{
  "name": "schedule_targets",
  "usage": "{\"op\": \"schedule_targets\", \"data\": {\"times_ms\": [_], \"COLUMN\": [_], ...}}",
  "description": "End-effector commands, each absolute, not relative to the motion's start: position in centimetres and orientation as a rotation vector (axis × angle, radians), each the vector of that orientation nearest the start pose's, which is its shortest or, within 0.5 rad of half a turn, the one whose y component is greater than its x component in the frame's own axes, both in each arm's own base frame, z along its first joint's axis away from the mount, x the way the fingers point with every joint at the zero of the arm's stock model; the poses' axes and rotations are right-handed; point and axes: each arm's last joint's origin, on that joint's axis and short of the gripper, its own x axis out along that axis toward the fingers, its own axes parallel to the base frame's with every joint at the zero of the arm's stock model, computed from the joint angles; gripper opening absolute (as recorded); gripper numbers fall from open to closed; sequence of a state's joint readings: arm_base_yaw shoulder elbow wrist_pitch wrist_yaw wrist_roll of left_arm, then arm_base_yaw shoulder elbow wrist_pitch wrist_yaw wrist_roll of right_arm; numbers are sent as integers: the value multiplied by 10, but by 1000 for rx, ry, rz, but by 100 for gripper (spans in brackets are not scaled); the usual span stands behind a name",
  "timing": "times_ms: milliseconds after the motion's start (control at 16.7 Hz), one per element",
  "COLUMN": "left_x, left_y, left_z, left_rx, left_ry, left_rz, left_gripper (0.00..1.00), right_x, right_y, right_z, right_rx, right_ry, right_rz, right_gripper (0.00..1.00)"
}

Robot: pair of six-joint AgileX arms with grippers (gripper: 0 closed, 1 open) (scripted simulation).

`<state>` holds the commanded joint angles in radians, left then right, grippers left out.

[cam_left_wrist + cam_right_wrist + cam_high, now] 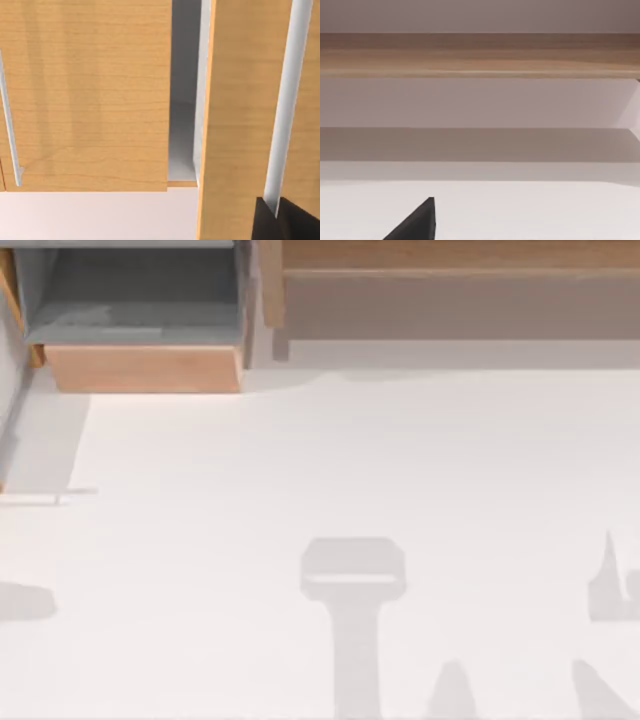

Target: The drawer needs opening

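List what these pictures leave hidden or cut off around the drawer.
- Top view: the drawer is a sliver, cut off by the left edge.
- Left wrist view: the left hand is cut off by the bottom edge, so its grip on the handle is unclear.
- Right wrist view: the right hand is cut off likewise.

At about eleven o'clock a light-tan-fronted cabinet compartment stands over the white table [330, 460], its grey inside open to the camera. A thin orange-brown sliver, the drawer [9, 290], shows at the far ten o'clock edge. A long wooden ledge [450, 255] runs from twelve to two o'clock. Grey shadows lie at six and four o'clock.
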<state>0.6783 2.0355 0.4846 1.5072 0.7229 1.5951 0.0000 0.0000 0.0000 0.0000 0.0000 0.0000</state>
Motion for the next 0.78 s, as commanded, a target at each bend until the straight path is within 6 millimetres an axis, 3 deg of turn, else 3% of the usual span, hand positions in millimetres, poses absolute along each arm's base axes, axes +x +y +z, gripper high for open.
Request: {"op": "schedule_targets", "data": {"times_ms": [600,780], "left_x": [245,245], "left_y": [173,173], "left_z": [88,88], "left_rx": [1556,1556], "left_ry": [2,2], "left_rz": [-36,-36], "left_gripper": [98,100], "right_x": [106,106], "right_y": [-1,-1], "right_z": [160,160], "right_rx": [0,0], "right_ry": [0,0], "right_rz": [0,0], "right_gripper": [100,100]}}
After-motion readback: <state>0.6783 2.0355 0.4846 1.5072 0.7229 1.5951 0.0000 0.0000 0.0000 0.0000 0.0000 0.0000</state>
